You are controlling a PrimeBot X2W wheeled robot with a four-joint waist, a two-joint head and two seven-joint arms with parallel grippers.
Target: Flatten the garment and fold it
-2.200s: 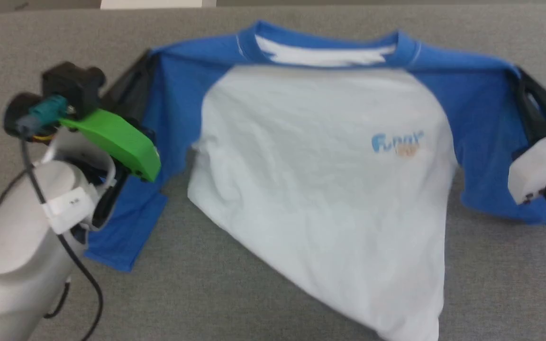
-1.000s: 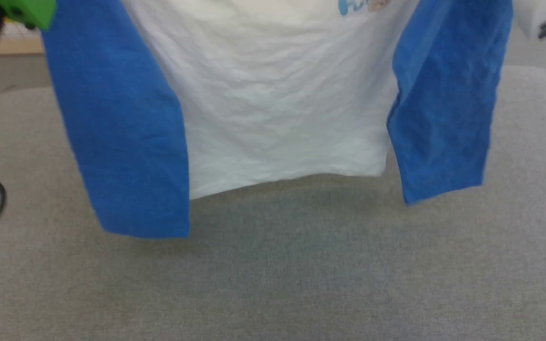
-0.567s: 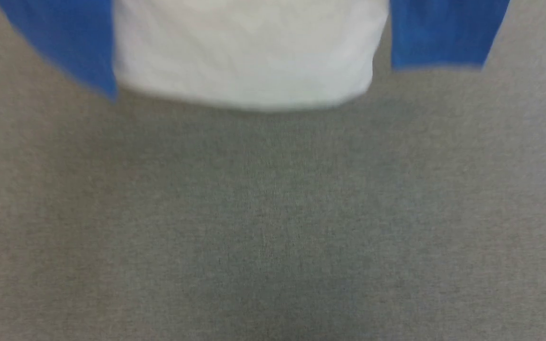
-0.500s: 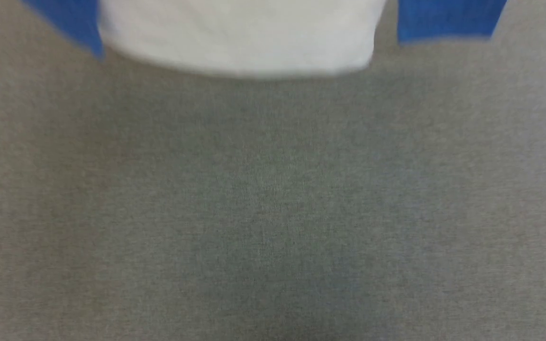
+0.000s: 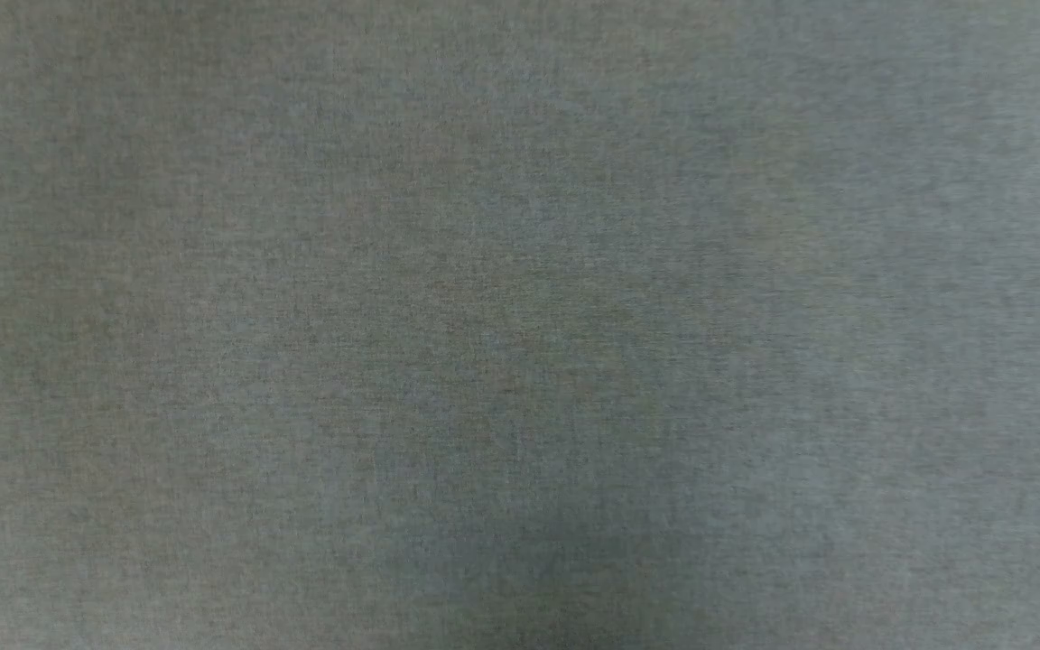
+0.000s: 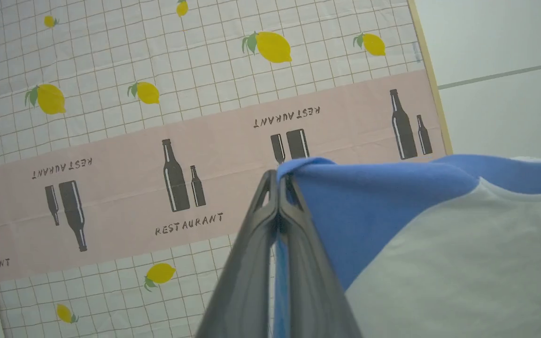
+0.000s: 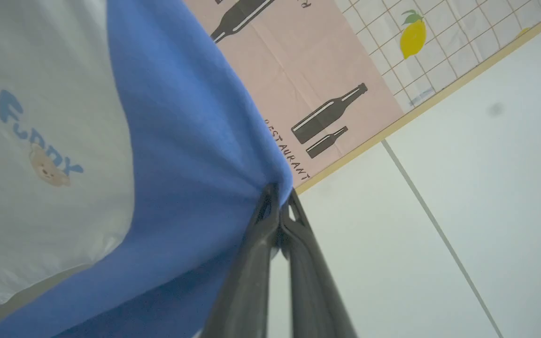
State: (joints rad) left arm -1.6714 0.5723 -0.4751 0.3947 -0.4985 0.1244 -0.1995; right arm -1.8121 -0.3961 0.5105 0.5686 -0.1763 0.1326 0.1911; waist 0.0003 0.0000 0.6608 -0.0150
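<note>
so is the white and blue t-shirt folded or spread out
Spread, not folded: the white-bodied, blue-sleeved T-shirt hangs between left gripper and right gripper, each shut on blue fabric.

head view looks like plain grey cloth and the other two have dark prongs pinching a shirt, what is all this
This is a wheeled robot with two arms. Its head camera looks down at the grey work surface. The other two cameras sit on the wrists, each looking along that arm's tool. The left tool is shut on one blue edge of the garment, a white and blue T-shirt; the right tool is shut on the other blue side. A printed cloth with lemons and bottles is behind.
</note>
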